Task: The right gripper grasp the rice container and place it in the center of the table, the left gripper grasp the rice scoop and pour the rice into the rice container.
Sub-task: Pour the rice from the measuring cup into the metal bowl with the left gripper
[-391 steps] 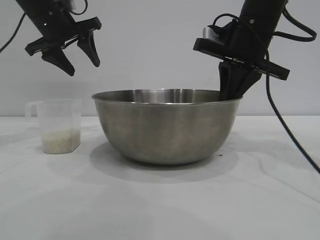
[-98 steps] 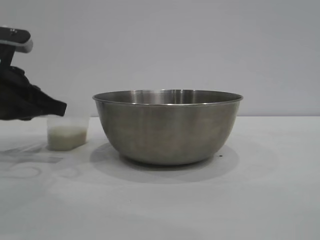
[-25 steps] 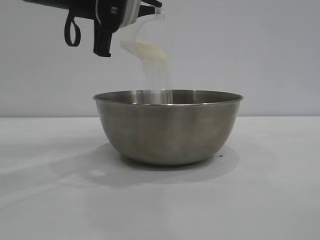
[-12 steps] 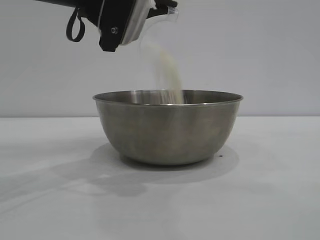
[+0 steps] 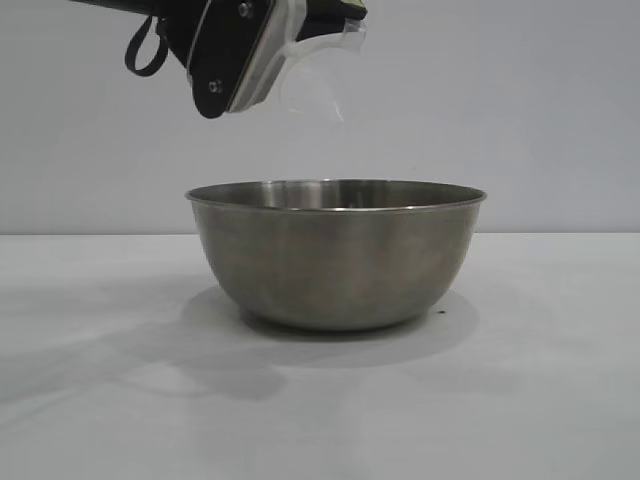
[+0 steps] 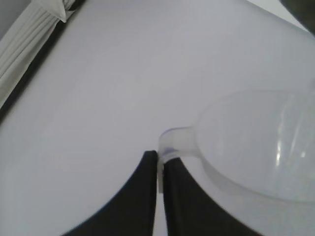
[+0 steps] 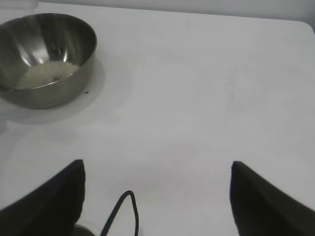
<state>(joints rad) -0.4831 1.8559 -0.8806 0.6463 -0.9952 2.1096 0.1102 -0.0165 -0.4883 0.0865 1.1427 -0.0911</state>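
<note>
Left end effector (image 5: 262, 45) clamps the translucent plastic rice scoop (image 5: 320, 75) tipped above the brushed-steel rice container (image 5: 335, 252); only the right wrist view shows rice (image 7: 44, 74) inside, right end effector (image 7: 156, 196) apart over the matte white bench (image 5: 520, 380).

Brushed silver-grey on the large round stainless-steel bowl (image 5: 335, 255), off-white on the layer of rice grains (image 7: 45, 73) inside. Translucent whitish on the small plastic measuring cup (image 5: 318, 70) above the bowl. Plain matte white on the flat table (image 5: 520, 390) beneath the bowl.

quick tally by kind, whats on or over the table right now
steel bowl: 1
plastic scoop: 1
pile of rice: 1
end effectors: 2, left, right
total: 5
</note>
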